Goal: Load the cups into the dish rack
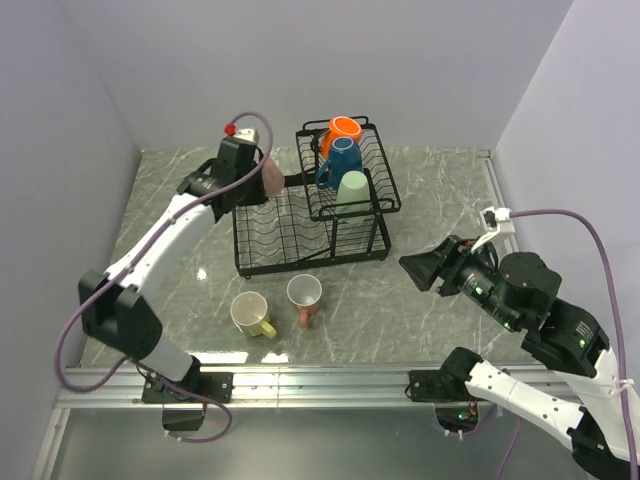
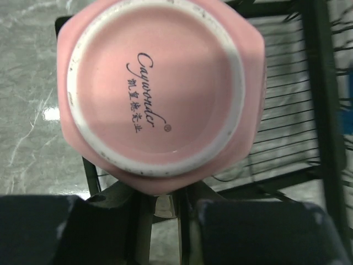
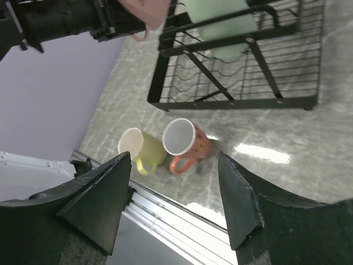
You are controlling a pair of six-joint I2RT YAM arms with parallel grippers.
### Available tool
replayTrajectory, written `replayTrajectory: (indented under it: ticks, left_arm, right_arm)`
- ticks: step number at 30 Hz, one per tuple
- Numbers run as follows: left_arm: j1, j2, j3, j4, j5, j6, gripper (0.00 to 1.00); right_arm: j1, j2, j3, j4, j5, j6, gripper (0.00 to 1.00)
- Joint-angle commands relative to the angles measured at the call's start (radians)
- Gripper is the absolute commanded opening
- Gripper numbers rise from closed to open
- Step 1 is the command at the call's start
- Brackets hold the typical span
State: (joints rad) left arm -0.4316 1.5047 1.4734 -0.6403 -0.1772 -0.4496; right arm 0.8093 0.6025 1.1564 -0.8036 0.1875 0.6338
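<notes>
Pink cup (image 2: 160, 91) shows stamped base; pale rim.

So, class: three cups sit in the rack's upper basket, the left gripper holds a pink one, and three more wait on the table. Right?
No: only two wait on the table, the yellow cup and the salmon cup, as the top external view shows. The rest is right.
</notes>
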Motion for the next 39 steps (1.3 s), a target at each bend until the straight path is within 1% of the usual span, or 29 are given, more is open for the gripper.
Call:
replayTrajectory:
  ticks: [1, 2, 9, 13, 15, 20, 26, 30, 33, 35, 38, 39]
  left_arm:
    - [0.01, 0.026, 0.028, 0.157, -0.019, 0.092, 0.0]
    - [0.01, 0.058, 0.025, 0.166, -0.013, 0.101, 0.0]
    - [0.01, 0.17, -0.041, 0.33, 0.169, 0.186, 0.0]
    - [0.01, 0.242, -0.055, 0.384, 0.257, 0.238, 0.0]
    - [0.01, 0.264, -0.053, 0.396, 0.274, 0.258, 0.0]
    - [0.008, 0.29, -0.105, 0.514, 0.317, 0.299, 0.0]
    - [0.007, 0.36, -0.076, 0.519, 0.301, 0.279, 0.0]
    - [0.005, 0.42, -0.021, 0.452, 0.233, 0.284, 0.0]
    - [0.008, 0.44, -0.009, 0.442, 0.196, 0.29, 0.01]
    - [0.01, 0.437, -0.018, 0.458, 0.18, 0.296, 0.05]
    - [0.01, 0.43, -0.025, 0.472, 0.18, 0.298, 0.29]
    - [0.01, 0.427, -0.025, 0.473, 0.18, 0.298, 0.42]
  right_arm:
    - [0.004, -0.041, 0.008, -0.072, 0.073, 0.001, 0.71]
    - [0.004, -0.053, 0.012, -0.094, 0.084, 0.004, 0.71]
    - [0.002, -0.079, 0.028, -0.164, 0.142, 0.024, 0.71]
    - [0.004, -0.078, 0.026, -0.183, 0.153, 0.038, 0.71]
    - [0.002, -0.076, 0.025, -0.19, 0.159, 0.046, 0.71]
    - [0.002, -0.07, 0.017, -0.198, 0.173, 0.07, 0.7]
    - [0.005, -0.061, 0.0, -0.198, 0.182, 0.105, 0.71]
    - [0.004, -0.055, -0.006, -0.194, 0.187, 0.133, 0.7]
    - [0.002, -0.053, -0.015, -0.192, 0.191, 0.153, 0.7]
    - [0.002, -0.052, -0.021, -0.19, 0.191, 0.171, 0.7]
    - [0.002, -0.046, -0.03, -0.181, 0.188, 0.19, 0.7]
    - [0.004, -0.044, -0.032, -0.18, 0.188, 0.194, 0.69]
